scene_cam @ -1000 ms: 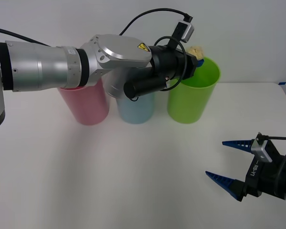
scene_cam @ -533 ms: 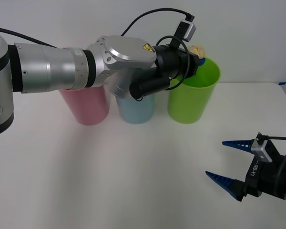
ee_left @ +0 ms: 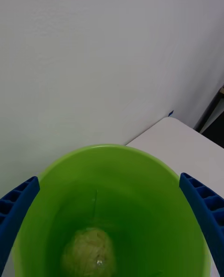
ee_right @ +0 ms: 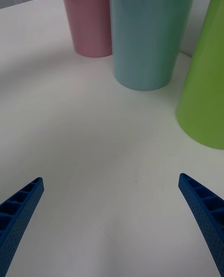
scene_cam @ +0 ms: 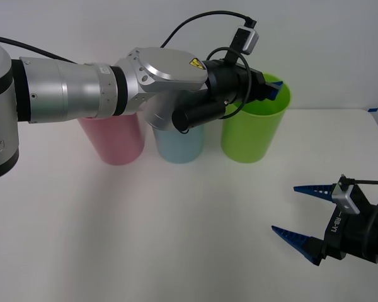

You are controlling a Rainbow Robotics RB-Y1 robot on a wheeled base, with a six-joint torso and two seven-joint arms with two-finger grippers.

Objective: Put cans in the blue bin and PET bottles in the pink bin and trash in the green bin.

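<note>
Already our left gripper (scene_cam: 272, 88) hung over the mouth of the green bin (scene_cam: 255, 135), its blue fingers (ee_left: 16, 207) spread wide apart with nothing between them. Down the left wrist view we saw the trash (ee_left: 89, 253) lying on the bin's floor, a small pale yellow-beige wad, wrinkled all over, well below the rim and clear of both fingers.

We judged the wad to be very light and soft, the sort of crumpled paper that gives under a squeeze and would neither slip nor break. Had we needed to take hold of it, a grip straight across its middle with modest force would have served, since it offered no edge or handle. Lying in the bin as it was, it called for no further grasp, and we took that item for done.

The green bin itself was bright lime, smooth, plain and slightly tapered. It stood upright at the far side of the table (scene_cam: 176, 226), with the blue bin (scene_cam: 179, 145) just beside it and the pink bin (scene_cam: 113, 141) beyond that.

Our right gripper (scene_cam: 305, 217) waited low near the table's near right corner, well apart from the bins, its fingers open and holding nothing
</note>
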